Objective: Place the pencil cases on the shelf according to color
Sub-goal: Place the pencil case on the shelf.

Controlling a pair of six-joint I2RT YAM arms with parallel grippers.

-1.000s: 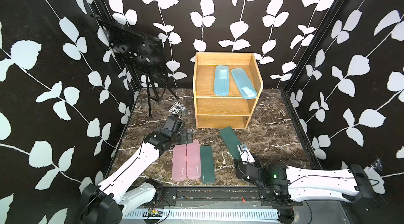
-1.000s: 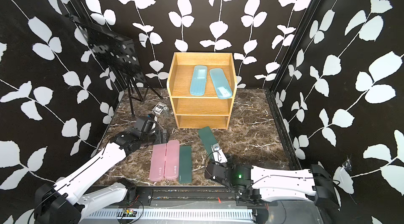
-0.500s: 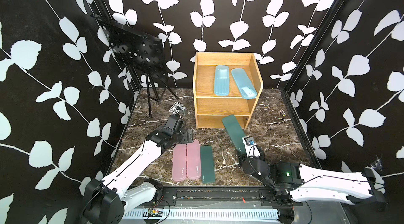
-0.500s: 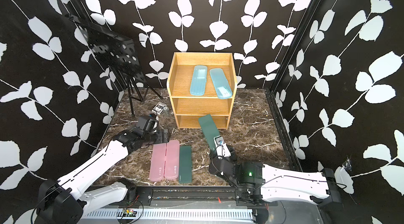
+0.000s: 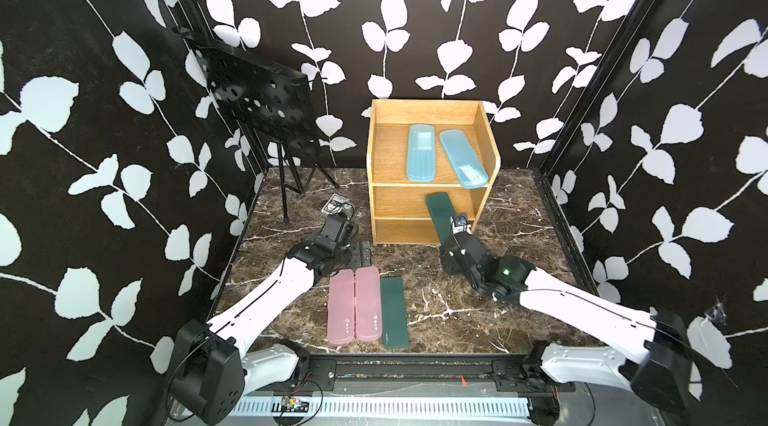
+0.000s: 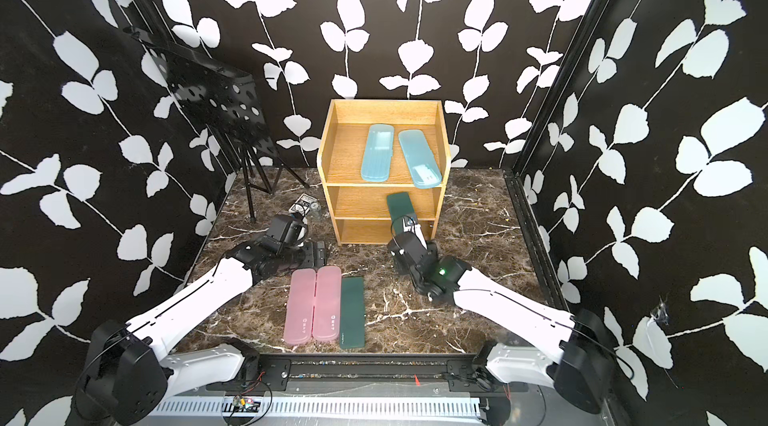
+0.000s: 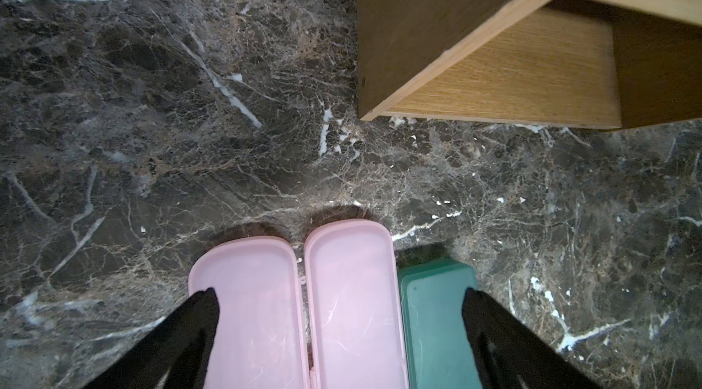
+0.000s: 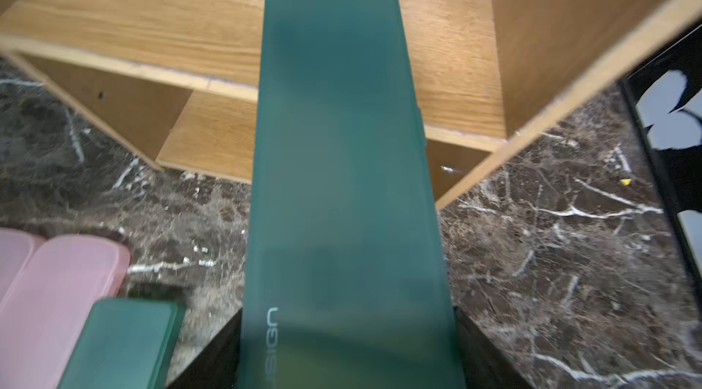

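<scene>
The light wooden shelf (image 5: 395, 203) (image 6: 357, 203) stands at the back, with two light blue pencil cases (image 5: 421, 152) (image 5: 463, 157) on its top tier. My right gripper (image 5: 455, 236) (image 8: 347, 349) is shut on one end of a dark green case (image 5: 441, 211) (image 8: 342, 140). That case's far end reaches over the middle tier near the right side panel. Two pink cases (image 5: 341, 307) (image 5: 368, 303) and a second green case (image 5: 394, 311) lie side by side on the marble. My left gripper (image 5: 359, 255) (image 7: 340, 299) hangs open above their far ends, holding nothing.
A black perforated stand (image 5: 257, 99) on a tripod stands at the back left. A small patterned card box (image 5: 334, 205) lies on the marble between it and the shelf. Patterned walls close in both sides, and a black rail (image 5: 415, 370) runs along the front.
My right gripper has lifted the green case off the marble and carried it back, so its far end now reaches into the shelf. The left arm has barely moved.
</scene>
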